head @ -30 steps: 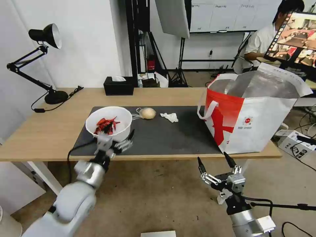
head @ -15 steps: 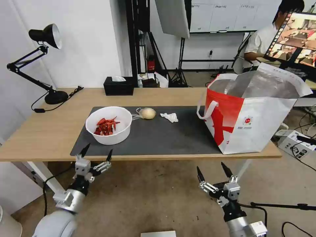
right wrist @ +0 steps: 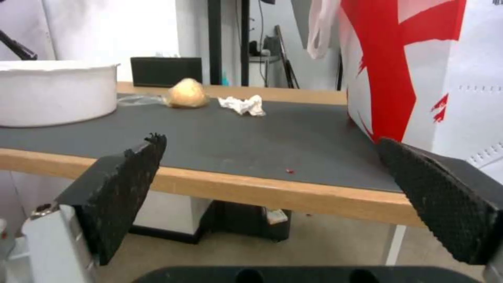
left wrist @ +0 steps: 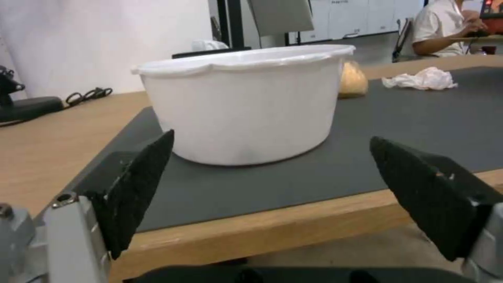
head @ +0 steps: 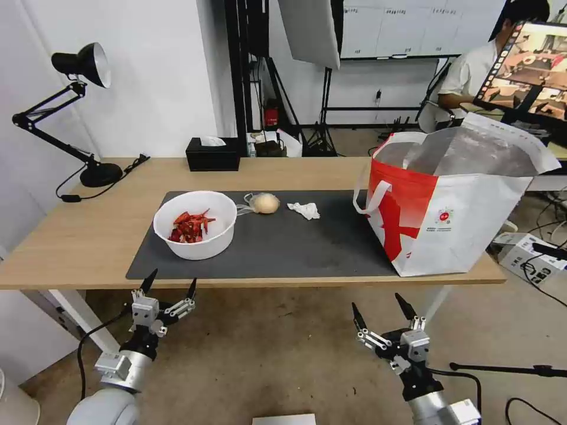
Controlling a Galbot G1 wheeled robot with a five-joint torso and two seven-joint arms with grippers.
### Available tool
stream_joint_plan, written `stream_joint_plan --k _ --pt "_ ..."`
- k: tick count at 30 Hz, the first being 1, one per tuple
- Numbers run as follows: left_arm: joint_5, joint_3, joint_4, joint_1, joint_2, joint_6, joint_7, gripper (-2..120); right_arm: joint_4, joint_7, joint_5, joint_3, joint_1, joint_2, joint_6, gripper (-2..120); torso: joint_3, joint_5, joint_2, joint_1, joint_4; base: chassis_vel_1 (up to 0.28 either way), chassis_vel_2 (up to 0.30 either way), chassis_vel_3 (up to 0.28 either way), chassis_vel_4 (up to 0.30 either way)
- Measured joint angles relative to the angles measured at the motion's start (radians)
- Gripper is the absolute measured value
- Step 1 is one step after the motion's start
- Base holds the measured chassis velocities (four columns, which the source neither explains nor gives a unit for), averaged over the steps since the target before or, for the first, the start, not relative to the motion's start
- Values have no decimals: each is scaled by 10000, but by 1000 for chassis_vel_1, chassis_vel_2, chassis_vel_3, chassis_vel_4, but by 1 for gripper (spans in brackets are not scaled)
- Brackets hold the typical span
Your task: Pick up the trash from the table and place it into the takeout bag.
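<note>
On the dark mat of the table (head: 88,236) stands a white bowl (head: 195,224) of red shells, its side facing me in the left wrist view (left wrist: 241,106). Behind it lie a bagged pale-yellow bun (head: 266,203) and a crumpled white tissue (head: 304,209); both also appear in the right wrist view, the bun (right wrist: 186,93) beside the tissue (right wrist: 243,105). The white-and-red takeout bag (head: 455,206) stands open at the table's right end. My left gripper (head: 170,284) hangs open just off the table's front edge, in front of the bowl. My right gripper (head: 380,309) is open and low, in front of the bag.
A black tissue box (head: 212,153) sits at the table's back edge and a black desk lamp (head: 71,112) stands at the back left with its cable (head: 100,188) trailing forward. A person sits at a desk behind the bag. A cardboard box (head: 525,254) lies on the floor right.
My left gripper has drawn back from the bowl's front and dropped to just above table-top height. The right gripper has sunk slightly. The bowl, bun and tissue have not moved.
</note>
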Motion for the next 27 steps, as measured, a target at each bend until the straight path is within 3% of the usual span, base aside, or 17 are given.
stream_joint_plan --k 21,27 --pt "-28 -17 -191 -84 39 282 195 100 142 60 -399 -270 93 -161 -136 100 0 0 0 0 -1 0 0 0 0" --pt "-52 -65 -359 -32 81 373 223 100 909 174 83 -654 752 -818 -1091 100 0 0 0 0 0 0 0 0 0"
